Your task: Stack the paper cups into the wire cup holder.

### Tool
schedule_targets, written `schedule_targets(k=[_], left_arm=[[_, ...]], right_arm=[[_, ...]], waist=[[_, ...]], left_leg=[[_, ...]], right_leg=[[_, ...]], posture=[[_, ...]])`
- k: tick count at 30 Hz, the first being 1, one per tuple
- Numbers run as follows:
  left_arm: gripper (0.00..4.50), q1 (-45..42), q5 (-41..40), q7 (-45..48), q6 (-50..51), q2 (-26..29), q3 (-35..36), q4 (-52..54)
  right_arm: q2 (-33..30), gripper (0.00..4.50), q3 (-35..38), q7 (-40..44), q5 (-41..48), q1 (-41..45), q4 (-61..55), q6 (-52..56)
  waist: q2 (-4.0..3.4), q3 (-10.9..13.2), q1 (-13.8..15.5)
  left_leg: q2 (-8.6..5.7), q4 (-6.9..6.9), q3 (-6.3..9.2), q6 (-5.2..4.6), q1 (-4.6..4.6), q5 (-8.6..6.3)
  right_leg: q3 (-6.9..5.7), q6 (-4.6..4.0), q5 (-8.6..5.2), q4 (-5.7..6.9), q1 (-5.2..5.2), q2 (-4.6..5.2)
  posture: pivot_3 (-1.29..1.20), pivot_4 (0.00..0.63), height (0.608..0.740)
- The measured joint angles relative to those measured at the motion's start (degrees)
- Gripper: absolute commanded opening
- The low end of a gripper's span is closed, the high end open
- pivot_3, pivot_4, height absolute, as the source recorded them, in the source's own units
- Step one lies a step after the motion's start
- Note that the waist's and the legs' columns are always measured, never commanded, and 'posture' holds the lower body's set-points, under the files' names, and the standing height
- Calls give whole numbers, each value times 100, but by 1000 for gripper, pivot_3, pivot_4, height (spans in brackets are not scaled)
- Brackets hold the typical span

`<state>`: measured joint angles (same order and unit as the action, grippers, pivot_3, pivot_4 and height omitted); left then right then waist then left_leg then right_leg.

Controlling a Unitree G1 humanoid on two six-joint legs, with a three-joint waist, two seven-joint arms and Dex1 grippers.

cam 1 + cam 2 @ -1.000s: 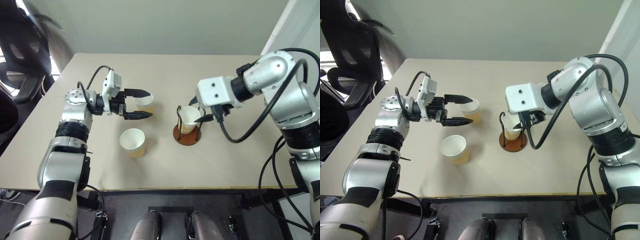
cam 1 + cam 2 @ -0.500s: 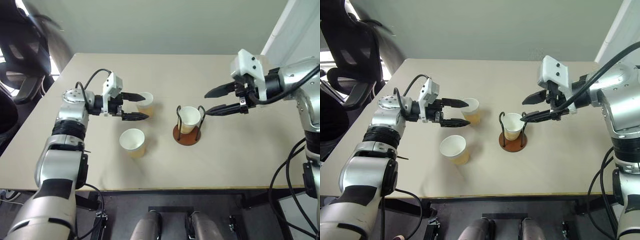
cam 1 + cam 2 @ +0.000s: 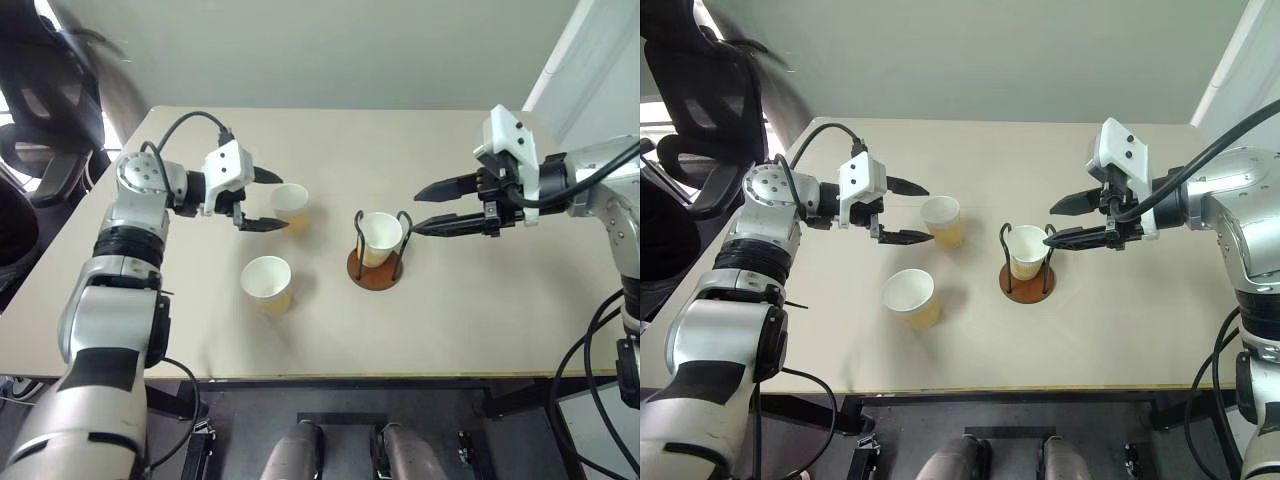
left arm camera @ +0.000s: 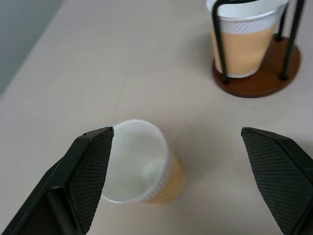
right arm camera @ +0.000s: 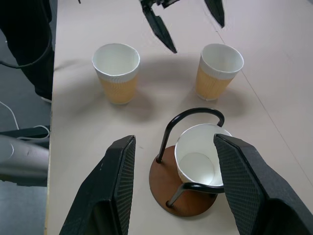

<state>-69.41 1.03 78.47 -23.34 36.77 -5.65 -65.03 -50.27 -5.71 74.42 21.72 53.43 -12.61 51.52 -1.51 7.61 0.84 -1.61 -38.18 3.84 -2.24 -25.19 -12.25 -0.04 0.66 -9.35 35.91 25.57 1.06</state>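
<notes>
Right gripper (image 3: 422, 208): its two black fingers are apart and hold nothing. A second ago it was down at the holder by the cup. Now it has pulled back to the side and hangs just beside the holder.
Left gripper (image 3: 268, 200): its fingers are wide apart, short of and above a loose cup, not touching it. It has drawn back a little to the left and turned a little.
Cup in holder (image 3: 379, 237): it sits upright inside the wire cup holder (image 3: 375, 268), on the round brown base. It has stayed put since the right gripper let go.
Far loose cup (image 3: 290, 207): it stands upright on the table (image 3: 480, 310), just beyond and below the left gripper's fingertips.
Near loose cup (image 3: 266, 284): it stands alone, closer to the table's front edge.
What it means: one cup looks done. Two are left. The left gripper seems set to go for the far cup next.
</notes>
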Motion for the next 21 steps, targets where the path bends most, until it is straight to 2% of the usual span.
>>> schedule_targets(k=[9, 21], left_arm=[[4500, -12, 784, -591, -1015, 38, -421, -207], [4500, -354, 1447, -1272, -1420, 91, -781, -492]], right_arm=[[-5, 2545, 25, -158, 140, -290, 87, -424], [-263, 2545, 25, -164, 391, -372, 28, -339]], waist=[[0, 0, 3], [0, 0, 0]], left_leg=[[-4, 0, 0, -1, -1, -1], [-13, 1, 1, 0, -3, 1]], right_leg=[[0, 15, 9, -1, 1, 1], [2, 15, 9, -1, 4, 4]], posture=[[0, 150, 740], [0, 150, 740]])
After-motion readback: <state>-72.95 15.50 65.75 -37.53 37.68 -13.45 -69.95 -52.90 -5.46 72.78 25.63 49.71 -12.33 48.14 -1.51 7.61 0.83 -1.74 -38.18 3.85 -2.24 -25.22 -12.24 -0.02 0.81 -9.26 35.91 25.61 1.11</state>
